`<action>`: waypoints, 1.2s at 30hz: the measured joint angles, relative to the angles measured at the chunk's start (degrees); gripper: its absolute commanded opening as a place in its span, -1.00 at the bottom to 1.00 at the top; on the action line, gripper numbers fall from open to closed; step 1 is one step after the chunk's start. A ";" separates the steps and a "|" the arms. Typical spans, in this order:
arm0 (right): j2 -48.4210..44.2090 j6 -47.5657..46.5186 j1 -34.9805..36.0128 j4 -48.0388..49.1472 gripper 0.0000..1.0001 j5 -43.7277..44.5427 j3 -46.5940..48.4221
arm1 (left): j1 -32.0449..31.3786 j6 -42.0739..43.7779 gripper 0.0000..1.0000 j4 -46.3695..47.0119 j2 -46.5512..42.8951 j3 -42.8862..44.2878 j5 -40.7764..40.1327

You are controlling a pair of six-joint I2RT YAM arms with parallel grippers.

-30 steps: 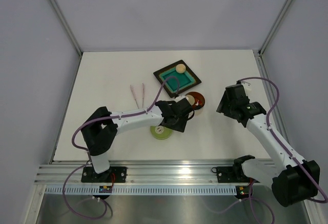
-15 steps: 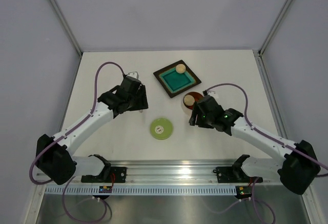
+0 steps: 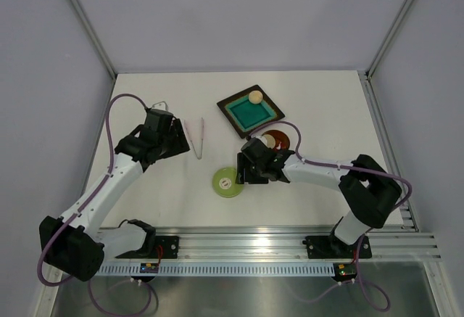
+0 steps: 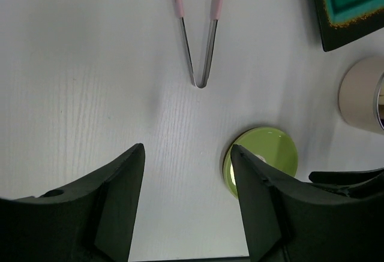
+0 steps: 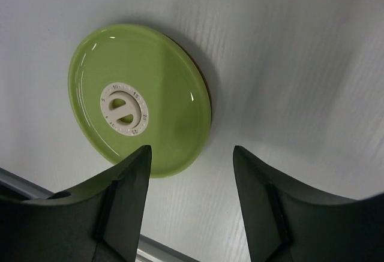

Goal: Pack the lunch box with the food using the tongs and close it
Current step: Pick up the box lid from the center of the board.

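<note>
The left fingers (image 4: 114, 208) stand apart with nothing between them, over the bare surface (image 4: 72, 64). The tongs (image 4: 198, 40) lie flat straight ahead, well clear, their joined end nearest the fingers and the pink arms spreading away. The right fingers (image 5: 126, 202) are also apart and empty. They are low over the green lid (image 5: 139, 100), which lies flat just ahead of one finger, its edge reaching the gap. The lunch box (image 3: 281, 141), holding a beige ball (image 3: 268, 141), sits beside the teal tray (image 3: 246, 114).

Overhead and both wrist views share the lid (image 3: 228, 183).
</note>
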 measured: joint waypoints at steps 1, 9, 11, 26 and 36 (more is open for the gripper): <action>1.05 0.00 0.11 0.57 0.28 -0.28 0.39 | 0.24 -0.02 0.25 0.02 -0.02 -0.02 0.02; 6.69 0.48 0.15 4.81 -0.08 -1.53 2.16 | 0.96 -0.13 0.25 0.35 0.00 -1.42 0.50; 7.52 0.81 0.15 5.38 -0.26 -1.53 2.29 | 0.96 -0.13 0.25 0.42 0.00 -1.64 0.68; 1.75 -1.97 0.15 -2.25 -1.00 4.35 4.35 | 1.07 -0.15 0.24 0.81 0.00 -2.49 1.33; -12.50 -7.32 -12.92 -9.51 -1.00 4.15 8.76 | 1.09 -0.15 0.25 0.87 -0.35 -2.56 1.33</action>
